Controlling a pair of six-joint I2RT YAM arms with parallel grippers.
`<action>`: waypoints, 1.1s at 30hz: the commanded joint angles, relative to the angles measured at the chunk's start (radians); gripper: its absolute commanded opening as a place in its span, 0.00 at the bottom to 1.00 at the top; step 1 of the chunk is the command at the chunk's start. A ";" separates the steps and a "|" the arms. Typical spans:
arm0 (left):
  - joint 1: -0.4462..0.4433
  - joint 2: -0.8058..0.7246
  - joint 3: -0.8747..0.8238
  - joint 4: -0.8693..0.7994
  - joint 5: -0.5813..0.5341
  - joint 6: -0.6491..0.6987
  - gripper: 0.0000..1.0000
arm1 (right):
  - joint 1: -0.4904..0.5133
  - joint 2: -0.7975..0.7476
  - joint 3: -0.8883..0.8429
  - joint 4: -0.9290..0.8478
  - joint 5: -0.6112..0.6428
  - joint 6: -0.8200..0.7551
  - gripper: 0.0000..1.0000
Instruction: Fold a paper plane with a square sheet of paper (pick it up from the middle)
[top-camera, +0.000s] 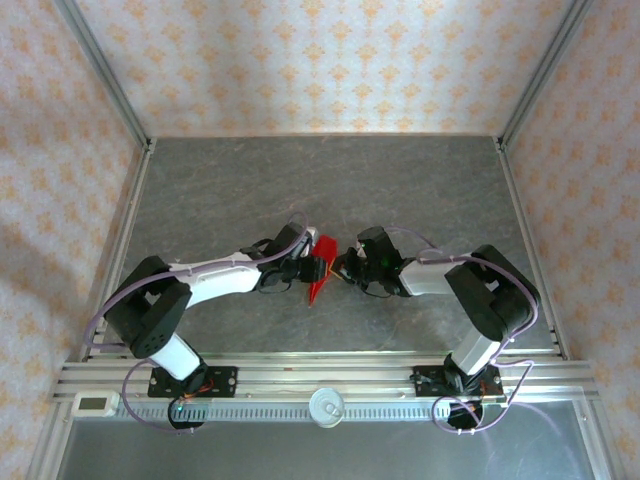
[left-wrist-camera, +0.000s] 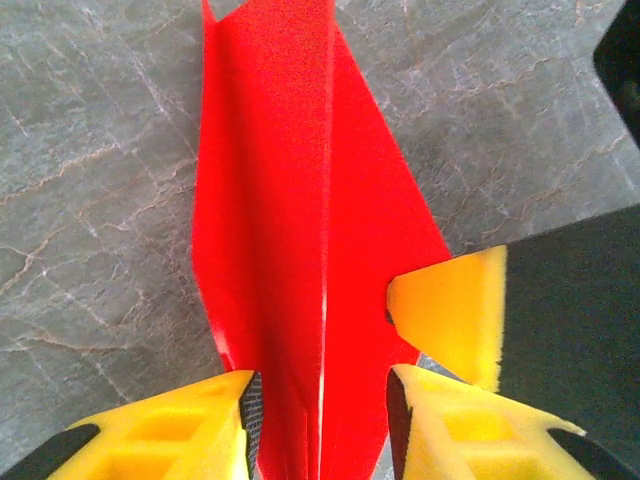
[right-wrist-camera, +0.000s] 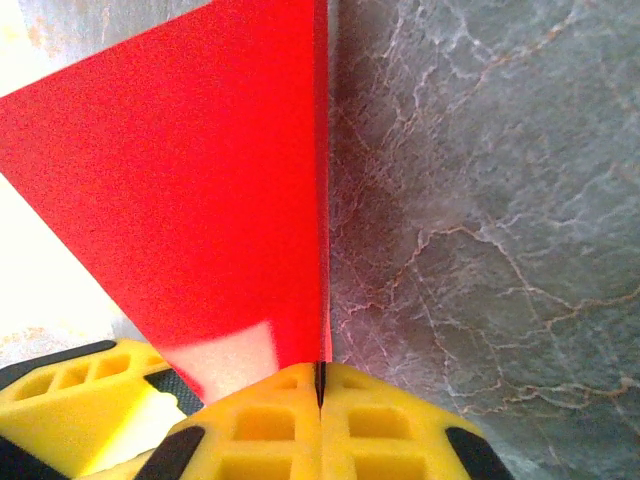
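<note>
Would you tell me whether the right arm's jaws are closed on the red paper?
Yes, the right arm's yellow jaws are pressed together, with the red paper pinched between them.

Grey marbled tabletop (top-camera: 250, 180) spans the centre. Cream wallpaper with orange floral motif (top-camera: 330, 60) at 12, 9 and 3 o'clock. Aluminium rail (top-camera: 300, 375) runs along the 6 o'clock edge. White round disc (top-camera: 327, 407) at 6 o'clock. Small white box (top-camera: 95, 403) at 7 o'clock.
</note>
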 joint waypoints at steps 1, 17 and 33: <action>-0.006 0.017 -0.009 -0.029 0.015 0.025 0.39 | 0.004 0.004 0.002 0.014 0.004 0.006 0.04; -0.013 0.069 0.008 -0.041 0.021 0.054 0.28 | 0.004 -0.001 0.008 0.005 0.003 0.000 0.04; -0.028 0.095 0.022 -0.052 0.002 0.058 0.14 | 0.004 -0.011 0.013 -0.004 0.004 -0.008 0.07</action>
